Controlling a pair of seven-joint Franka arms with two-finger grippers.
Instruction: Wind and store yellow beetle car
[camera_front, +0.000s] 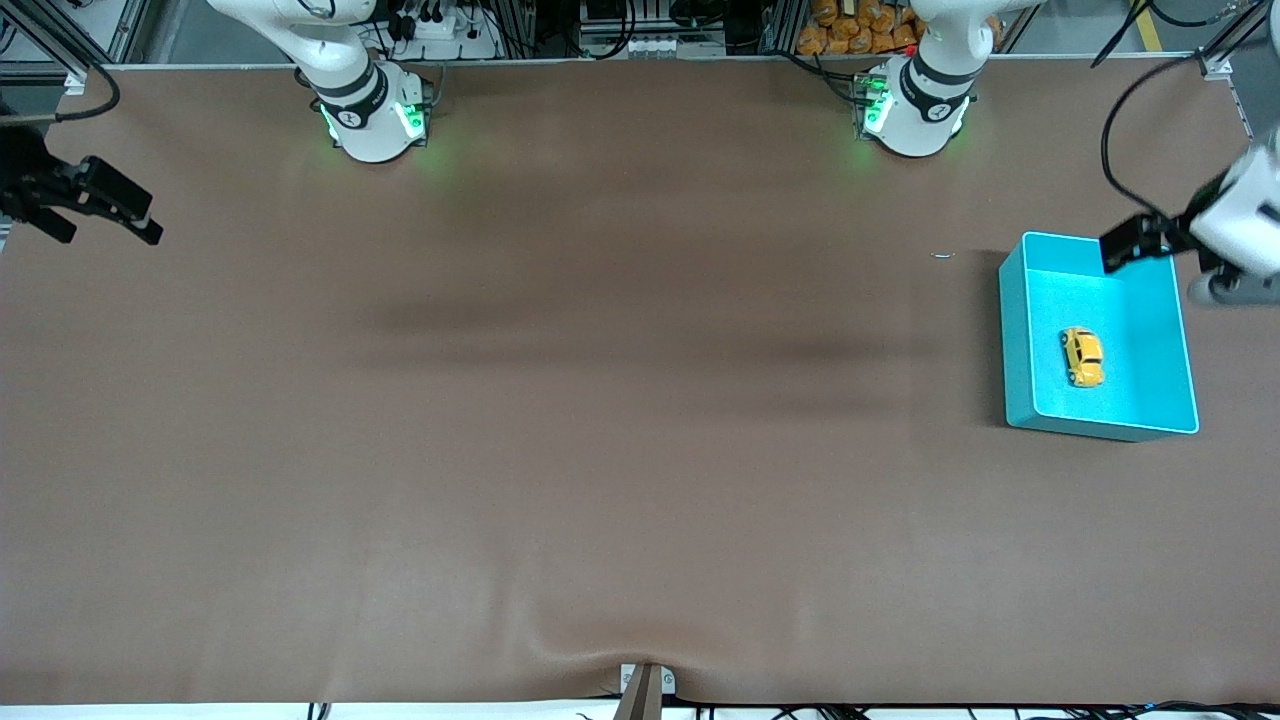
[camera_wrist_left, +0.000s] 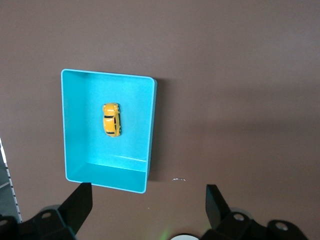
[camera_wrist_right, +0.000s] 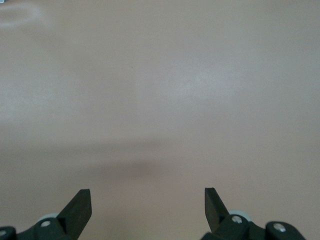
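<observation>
Car (camera_front: 1082, 356), small, glossy yellow-orange with a rounded shell, lies inside the bin (camera_front: 1020, 340), a smooth turquoise rectangular tray at the right of the front view. The left gripper (camera_front: 1135, 243) hangs over the bin's upper right corner, its white wrist slanting in from the frame's right edge. The right gripper (camera_front: 105, 210) waits at the left edge over the matte brown table (camera_front: 600, 450).

Left wrist view: the car (camera_wrist_left: 111, 119) sits mid-bin (camera_wrist_left: 151, 130), upper left of frame; the black fingers (camera_wrist_left: 80, 202) at the bottom stand spread, holding nothing.

Right wrist view: black fingers (camera_wrist_right: 80, 202) spread wide at the bottom, only bare table (camera_wrist_right: 160, 100) above.
</observation>
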